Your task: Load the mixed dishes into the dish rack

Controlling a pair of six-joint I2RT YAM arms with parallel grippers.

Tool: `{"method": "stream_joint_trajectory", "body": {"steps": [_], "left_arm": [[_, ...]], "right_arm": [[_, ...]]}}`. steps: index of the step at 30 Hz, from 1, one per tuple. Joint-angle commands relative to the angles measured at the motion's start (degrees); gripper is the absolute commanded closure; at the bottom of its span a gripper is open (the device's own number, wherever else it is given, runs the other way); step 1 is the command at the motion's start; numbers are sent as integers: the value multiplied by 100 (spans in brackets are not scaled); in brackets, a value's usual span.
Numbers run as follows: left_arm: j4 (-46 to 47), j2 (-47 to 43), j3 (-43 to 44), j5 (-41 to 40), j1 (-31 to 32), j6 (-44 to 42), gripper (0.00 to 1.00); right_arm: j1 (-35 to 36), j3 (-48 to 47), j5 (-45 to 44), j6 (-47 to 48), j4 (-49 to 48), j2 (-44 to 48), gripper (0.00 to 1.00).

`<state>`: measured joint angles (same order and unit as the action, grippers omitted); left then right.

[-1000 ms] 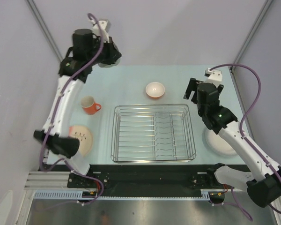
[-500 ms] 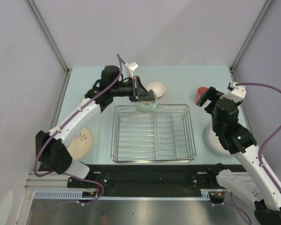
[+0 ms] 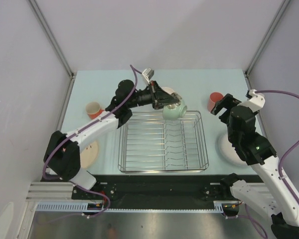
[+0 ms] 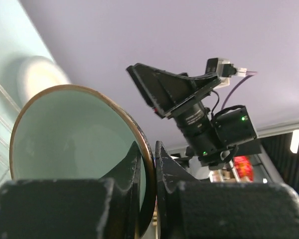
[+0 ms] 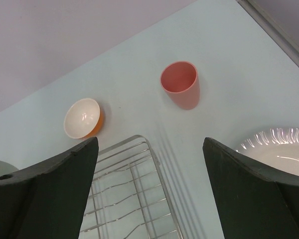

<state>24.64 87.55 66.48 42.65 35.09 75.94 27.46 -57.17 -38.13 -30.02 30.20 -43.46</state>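
My left gripper (image 3: 165, 103) is shut on the rim of the grey-green bowl (image 3: 175, 111) and holds it tilted above the back edge of the dish rack (image 3: 139, 144). In the left wrist view the fingers (image 4: 148, 149) pinch the bowl's wall (image 4: 74, 134). The orange bowl (image 3: 168, 91) sits just behind, partly hidden. The orange mug (image 3: 93, 109) stands at the left, and the salmon-pink plate (image 3: 91, 152) lies under the left arm. My right gripper (image 3: 222, 105) is open and empty next to the salmon-pink cup (image 3: 213, 102). The white plate (image 3: 230, 153) is partly under the right arm.
The right wrist view shows the cup (image 5: 179, 82), the orange bowl (image 5: 82, 118), the rack's back right corner (image 5: 139, 142) and the white plate's rim (image 5: 279, 144) between my open jaws (image 5: 150, 143). Grey walls close the table at the back and sides.
My left arm has swung from the back left corner to the right with the grey-green bowl, now over the rack's back edge. The right arm has shifted slightly beside the cup.
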Motion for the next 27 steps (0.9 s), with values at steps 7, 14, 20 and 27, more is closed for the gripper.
{"method": "stream_joint_trajectory", "body": {"steps": [7,14,20,27], "left_arm": [[2413,1159,-3,-688,780,1204,100],[1826,1554,110,-969,920,721,100],[1280,1967,383,-1277,1061,211,100],[1148,2416,568,-1435,1228,-114,100]], "right_arm": [[75,-515,-300,-329,407,-110,9],[75,-427,-222,-364,355,4,9],[75,-541,-11,-347,311,31,9],[75,-603,95,-373,417,241,9]]}}
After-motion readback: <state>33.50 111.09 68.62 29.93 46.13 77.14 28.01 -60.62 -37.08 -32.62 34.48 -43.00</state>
